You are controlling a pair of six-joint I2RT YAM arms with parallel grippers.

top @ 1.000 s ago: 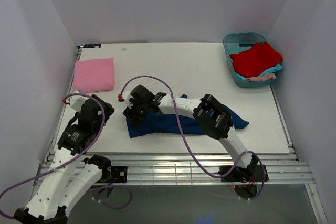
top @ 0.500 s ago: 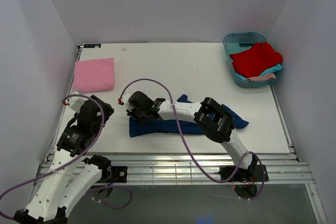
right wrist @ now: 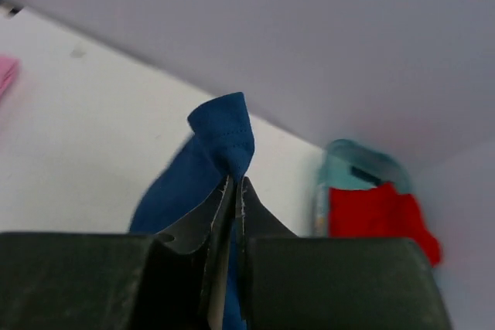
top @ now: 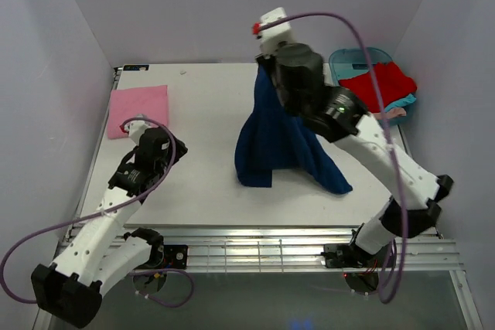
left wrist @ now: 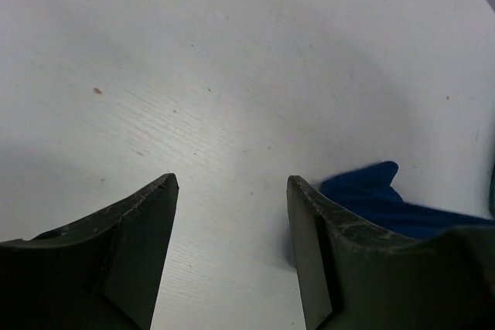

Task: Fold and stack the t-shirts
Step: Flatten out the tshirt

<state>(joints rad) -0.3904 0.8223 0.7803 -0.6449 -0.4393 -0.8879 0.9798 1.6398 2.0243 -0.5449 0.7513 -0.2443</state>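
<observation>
One navy shirt [top: 272, 141] is hanging vertically, pinched by the right gripper [right wrist: 234, 185]. The left gripper [left wrist: 230, 191] is gaping, left of the hem.

From above, the right arm [top: 332, 110] covers the top of the navy tee [top: 271, 141] and part of the tub [top: 363, 57] rim. The tips of the right gripper [right wrist: 234, 183] show only in its wrist view. The red tee [top: 377, 85] hides most of the teal tee [top: 404, 101]. The left wrist view's right edge cuts the navy tee off
</observation>
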